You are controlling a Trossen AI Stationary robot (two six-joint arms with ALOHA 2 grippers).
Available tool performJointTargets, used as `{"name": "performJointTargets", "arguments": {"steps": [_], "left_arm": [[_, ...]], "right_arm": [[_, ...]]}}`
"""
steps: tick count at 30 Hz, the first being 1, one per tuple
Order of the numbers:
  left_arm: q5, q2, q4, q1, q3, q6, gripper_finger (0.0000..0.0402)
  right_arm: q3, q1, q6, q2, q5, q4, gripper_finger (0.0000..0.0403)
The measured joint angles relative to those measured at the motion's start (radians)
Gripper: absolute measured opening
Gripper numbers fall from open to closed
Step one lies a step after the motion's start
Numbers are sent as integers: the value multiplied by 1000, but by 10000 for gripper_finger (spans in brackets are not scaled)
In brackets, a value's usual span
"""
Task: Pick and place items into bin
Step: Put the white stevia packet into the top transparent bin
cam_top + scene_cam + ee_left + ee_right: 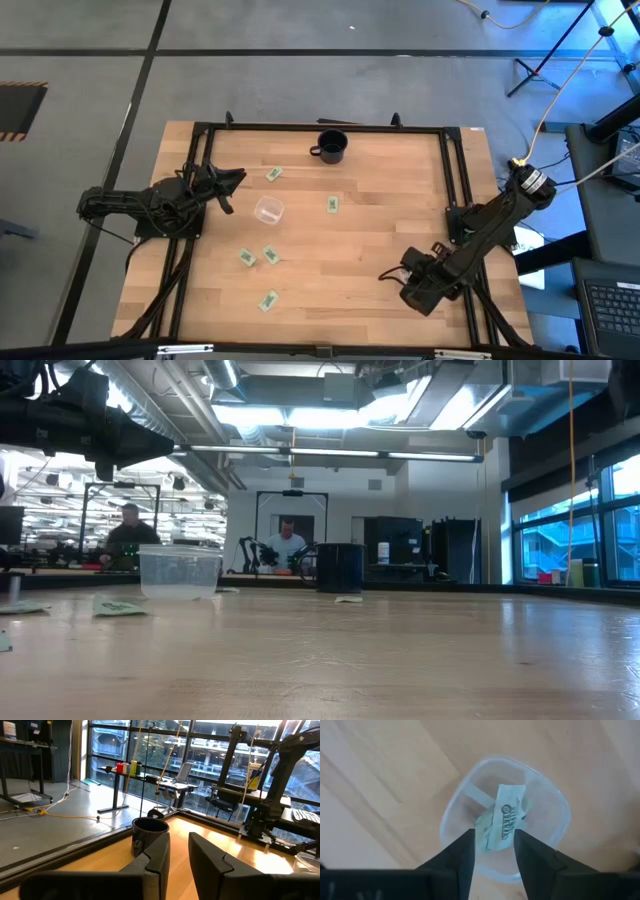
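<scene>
High view: overhead, straight down, far enough back to take in the whole table (380, 240) and both arms. Low view: at tabletop height, level across the table into the room. Left wrist view: low, facing the mug (147, 832) and the windows beyond. Right wrist view: straight down, close over the bin (455, 820). Mug and bin each appear in 3 views.

Clear plastic bin (268, 210), glossy black mug (331, 146), smooth wooden table (370, 250)

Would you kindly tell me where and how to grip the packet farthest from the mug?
Across its narrow middle, straight down from above: the packet lies flat on the table, long and thin, well apart from the others.
</scene>
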Motion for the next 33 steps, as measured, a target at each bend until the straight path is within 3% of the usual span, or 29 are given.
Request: {"name": "performJointTargets", "arguments": {"steps": [7, 12, 15, 21, 24, 28, 33], "left_arm": [[0, 0, 0, 0, 0, 0, 65], [0, 0, 0, 0, 0, 0, 65], [0, 0, 0, 0, 0, 0, 63], [0, 0, 0, 0, 0, 0, 67], [0, 0, 0, 0, 0, 0, 67], [0, 0, 0, 0, 0, 7, 67], [0, 0, 0, 0, 0, 93, 68]], "right_arm": [[137, -29, -28, -2, 72, -277, 138], [162, -70, -149, -2, 159, -251, 138], [144, -123, -292, -22, 234, -163, 138], [51, -275, -675, -127, 235, 118, 138], [4, -342, -779, -230, 240, 151, 138], [-83, -404, -887, -401, 332, 231, 138], [-250, -469, -1102, -606, 354, 513, 138]]}}
